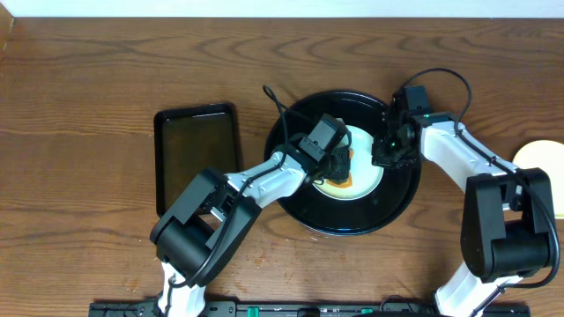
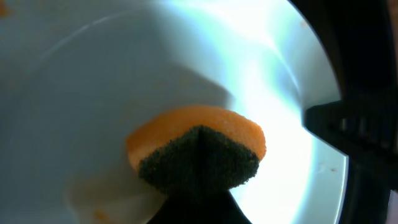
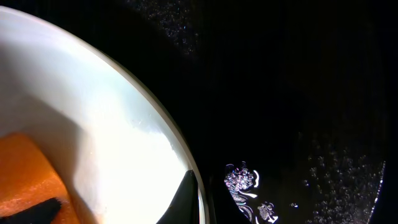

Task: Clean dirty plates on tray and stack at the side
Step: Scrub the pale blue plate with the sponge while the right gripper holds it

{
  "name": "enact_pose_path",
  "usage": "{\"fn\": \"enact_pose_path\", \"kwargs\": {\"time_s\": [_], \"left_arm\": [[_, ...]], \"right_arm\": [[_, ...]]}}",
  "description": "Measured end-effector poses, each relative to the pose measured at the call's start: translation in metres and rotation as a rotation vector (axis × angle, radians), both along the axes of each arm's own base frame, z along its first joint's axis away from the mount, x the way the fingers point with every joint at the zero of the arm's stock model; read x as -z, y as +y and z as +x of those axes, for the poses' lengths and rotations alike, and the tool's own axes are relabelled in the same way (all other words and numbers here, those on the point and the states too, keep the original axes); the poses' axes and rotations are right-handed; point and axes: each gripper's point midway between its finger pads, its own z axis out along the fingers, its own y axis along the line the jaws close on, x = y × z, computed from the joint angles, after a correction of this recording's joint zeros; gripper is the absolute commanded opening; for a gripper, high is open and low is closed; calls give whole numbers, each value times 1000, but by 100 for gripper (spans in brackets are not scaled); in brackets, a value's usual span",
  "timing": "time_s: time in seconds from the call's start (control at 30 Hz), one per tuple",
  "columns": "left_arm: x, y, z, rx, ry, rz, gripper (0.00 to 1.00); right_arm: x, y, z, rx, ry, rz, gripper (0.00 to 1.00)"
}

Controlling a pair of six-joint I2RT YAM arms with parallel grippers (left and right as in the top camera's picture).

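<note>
The wooden desk (image 1: 88, 70) carries two trays. The round black tray (image 1: 352, 220) sits at the centre. A rectangular black tray (image 1: 196, 158) lies to its left, apart from it.

One pale plate (image 1: 366, 180) lies inside the round tray. A yellow plate (image 1: 539, 154) is seen at the right edge of the desk, well apart from the round tray and partly cut off by the frame.

The left claw (image 1: 339, 163) is closed on a sponge (image 2: 205, 134), orange with a dark scouring face, which is pressed onto the pale plate. The right claw (image 1: 388, 150) is closed at that plate's right rim. One fingertip (image 3: 185, 196) is seen against the rim, and the rim is judged to be pinched to steady the plate.

Faint orange marks (image 2: 99, 214) are visible beside the sponge, so scrubbing is judged incomplete.

Hazards:
- Droplets are seen on the tray floor. If the rim grip is shallow, the plate can be slid or spun by the scrubbing force.
- If pressure is applied near the rim, the plate can be tipped.
- If the sponge is dragged hard, it can be twisted out of the claw.
- Both claws work close together over one plate, so contact between them is possible.
</note>
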Motion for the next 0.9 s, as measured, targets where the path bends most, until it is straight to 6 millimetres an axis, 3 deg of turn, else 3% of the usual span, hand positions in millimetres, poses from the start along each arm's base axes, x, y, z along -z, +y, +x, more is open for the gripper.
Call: {"fn": "enact_pose_path", "kwargs": {"time_s": [0.4,0.77,0.9], "left_arm": [[-2,65,30,-19,-197,444,8],[-45,88,62,-31,-364,724,7],[-53,98,62,-38,-362,761,7]], "right_arm": [[0,1,-1,-5,1,-14,1],[0,4,-3,-6,14,-3,1],[0,4,-3,-6,14,-3,1]]}}
